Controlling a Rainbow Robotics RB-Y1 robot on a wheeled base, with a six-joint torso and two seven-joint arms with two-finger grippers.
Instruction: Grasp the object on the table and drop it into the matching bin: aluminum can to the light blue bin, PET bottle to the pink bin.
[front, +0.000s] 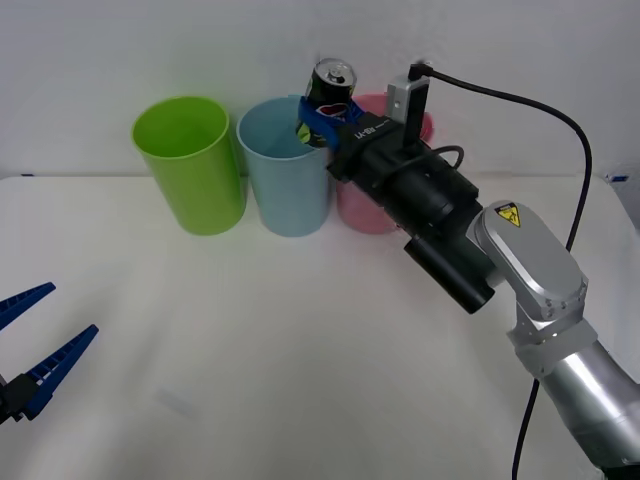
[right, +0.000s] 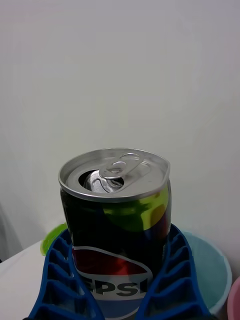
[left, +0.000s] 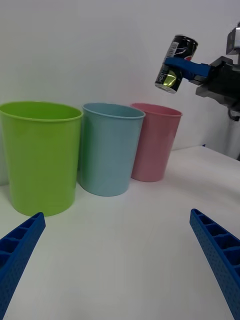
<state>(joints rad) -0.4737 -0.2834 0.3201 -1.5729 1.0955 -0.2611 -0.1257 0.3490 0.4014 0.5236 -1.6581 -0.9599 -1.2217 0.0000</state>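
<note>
My right gripper (front: 322, 112) is shut on the aluminum can (front: 331, 85), a small black can with a silver top and a multicoloured side. It holds the can in the air above the right rim of the light blue bin (front: 287, 180), close to the pink bin (front: 372, 205). In the right wrist view the can (right: 117, 225) sits between the blue fingers (right: 60, 280), with the light blue bin (right: 212, 275) below. The left wrist view shows the can (left: 176, 63) raised above the light blue bin (left: 109, 150) and pink bin (left: 154, 142). My left gripper (front: 35, 345) rests open at the table's left edge.
A lime green bin (front: 190, 165) stands left of the light blue bin, all three in a row at the back of the white table (front: 300, 350). A black cable (front: 560, 120) arcs from the right wrist camera over the right arm.
</note>
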